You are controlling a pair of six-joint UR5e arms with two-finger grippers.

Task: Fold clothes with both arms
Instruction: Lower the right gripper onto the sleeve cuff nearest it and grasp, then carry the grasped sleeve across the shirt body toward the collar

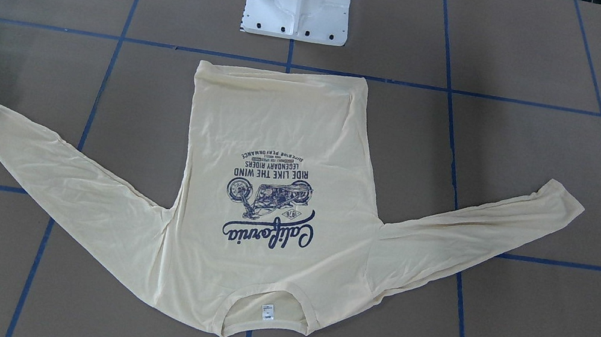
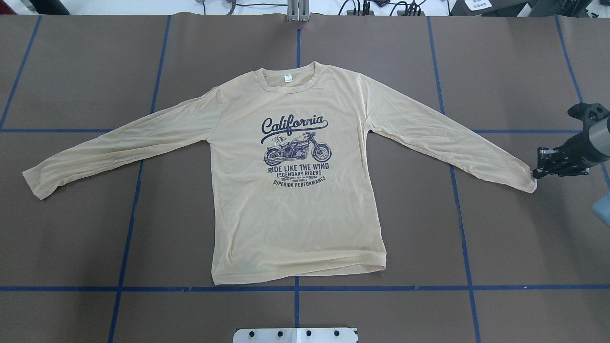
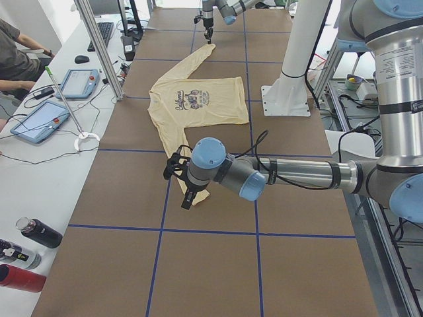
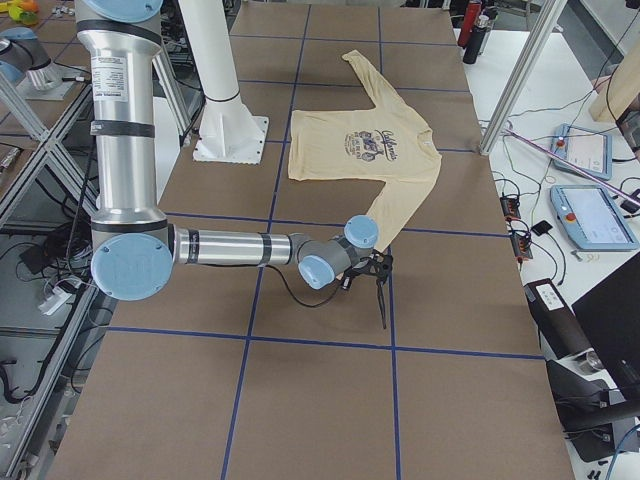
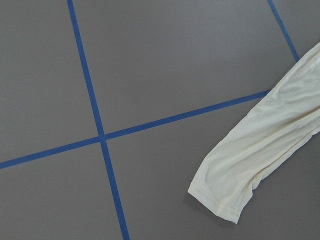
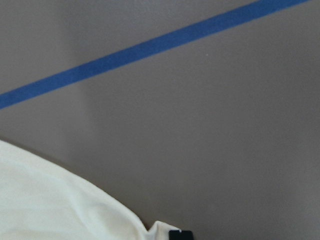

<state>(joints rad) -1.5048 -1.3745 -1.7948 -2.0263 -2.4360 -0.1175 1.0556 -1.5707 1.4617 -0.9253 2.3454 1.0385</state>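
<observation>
One shirt [image 2: 295,224], cream-yellow, long-sleeved, flat and front-up on the brown table [image 2: 71,238] with its blue tape grid [image 2: 190,288].

Nearest the robot: white pedestal base [image 2: 295,335], near edge, centre. Just beyond it the shirt's hem, lying along a tape line.

Mid-table: navy "California" motorcycle print [image 2: 295,152], upright as read from the robot's side. Both sleeves spread wide, angled back toward the near side.

Far out to the left, the left cuff [image 2: 35,183] lies loose on the table. The left gripper [image 3: 186,195] hangs close by, out past the sleeve end. It is seen only from the side camera, its fingers spread wide.

To the right, the right cuff [image 2: 528,180] sits at the tips of the right gripper [image 2: 535,172], cloth touching the black fingers, sleeve drawn straight to that point. Pinching or only touching: cannot tell.

Farthest: round collar with small white neck label [image 2: 288,78], on the side away from the robot.
</observation>
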